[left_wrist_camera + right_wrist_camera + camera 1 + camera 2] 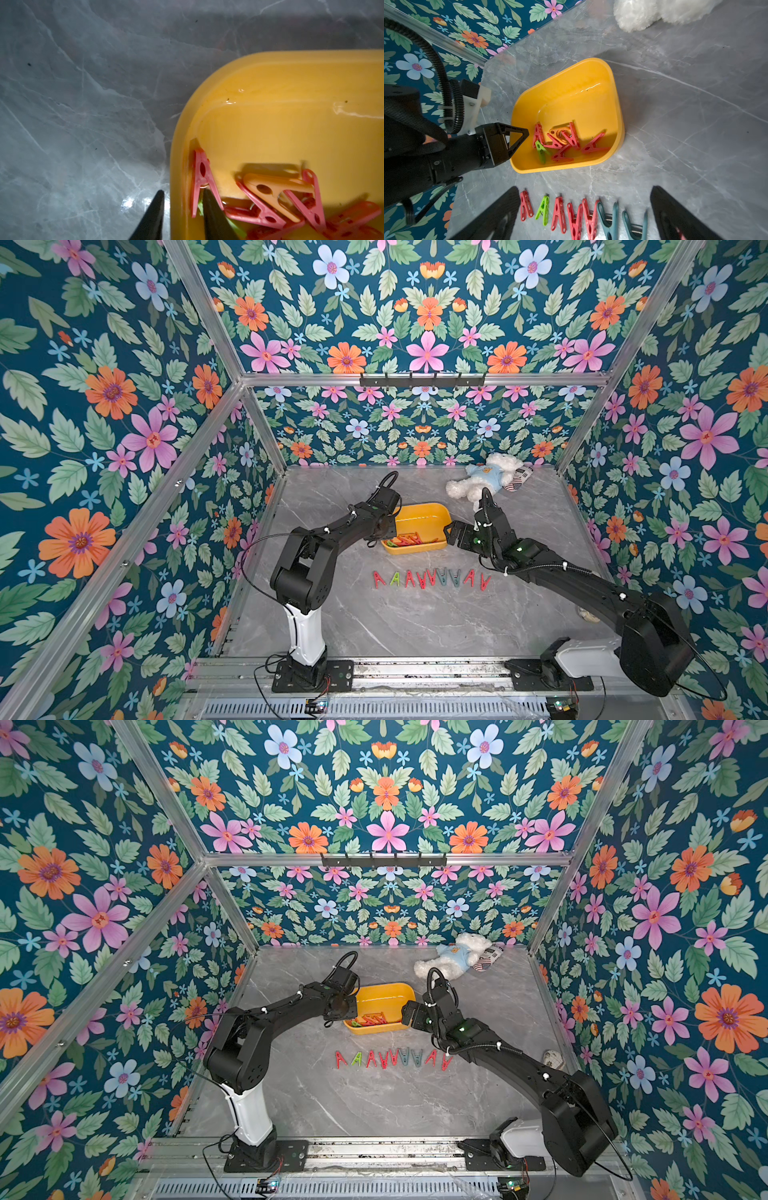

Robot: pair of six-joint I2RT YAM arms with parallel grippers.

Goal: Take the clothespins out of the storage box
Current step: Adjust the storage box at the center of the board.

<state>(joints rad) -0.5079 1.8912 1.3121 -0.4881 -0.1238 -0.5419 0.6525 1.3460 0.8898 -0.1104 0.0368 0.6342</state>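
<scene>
The yellow storage box [428, 512] [386, 994] sits mid-table with several clothespins [409, 539] [560, 143] piled at its near end, mostly red, one orange, one green. Several more clothespins [432, 578] [571, 214] lie in a row on the table in front of it. My left gripper [183, 190] is at the box's left near corner, its jaws narrowly apart. One finger is over the table outside the wall. The other is inside, between the legs of a red clothespin [200, 172] leaning on the wall. My right gripper [584, 188] [451, 531] hovers wide open and empty by the box's right end.
A white plush bear [486, 477] and a striped item [519, 479] lie at the back right. A small pale object [588, 614] rests by the right wall. Aluminium frame posts and flowered walls close in the table on three sides.
</scene>
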